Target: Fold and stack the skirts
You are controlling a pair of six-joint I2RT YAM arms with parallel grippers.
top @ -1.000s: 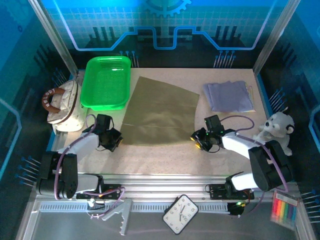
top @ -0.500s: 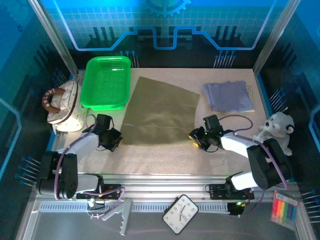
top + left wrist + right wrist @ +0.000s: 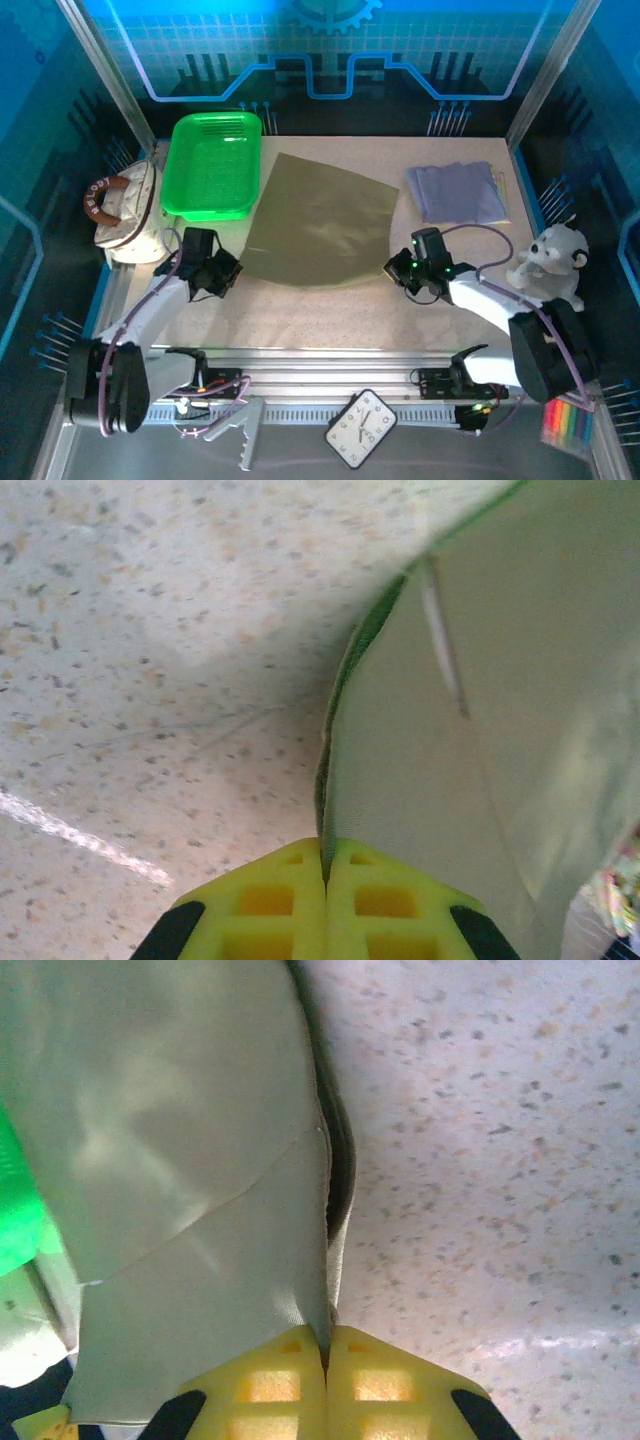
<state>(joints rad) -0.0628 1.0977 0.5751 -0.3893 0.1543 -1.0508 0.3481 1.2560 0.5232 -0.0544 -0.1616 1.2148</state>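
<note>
The khaki skirt [image 3: 320, 222] lies spread across the middle of the table [image 3: 320, 315], its narrower end toward the far side and its wide hem toward the arms. Both arms hold it, 1 at each near corner. The left gripper [image 3: 232, 272] is clamped on the near-left corner; in the left wrist view its yellow fingers [image 3: 270, 895] press together with the skirt's [image 3: 480, 730] edge pinched in the seam between them, and the cloth rises off the speckled table [image 3: 150, 630] with a soft shadow beneath. The right gripper [image 3: 393, 268] is clenched on the near-right corner; the right wrist view shows its fingers [image 3: 385, 1385] closed the same way on the skirt [image 3: 200, 1160], whose edge curls up over the table [image 3: 480, 1160] (a dark gap shows under the fold). From above, the hem between the 2 grippers bows in a shallow curve toward the arms. The lavender skirt [image 3: 458, 192] lies folded at the far right, well apart from the khaki one, with a pale printed cloth [image 3: 501, 186] showing along its right edge. A green basket [image 3: 210, 165] stands at the far left, just beside the khaki skirt's far corner; a handbag [image 3: 125, 212] sits left of it, and a plush toy [image 3: 552, 262] sits at the right edge.
</note>
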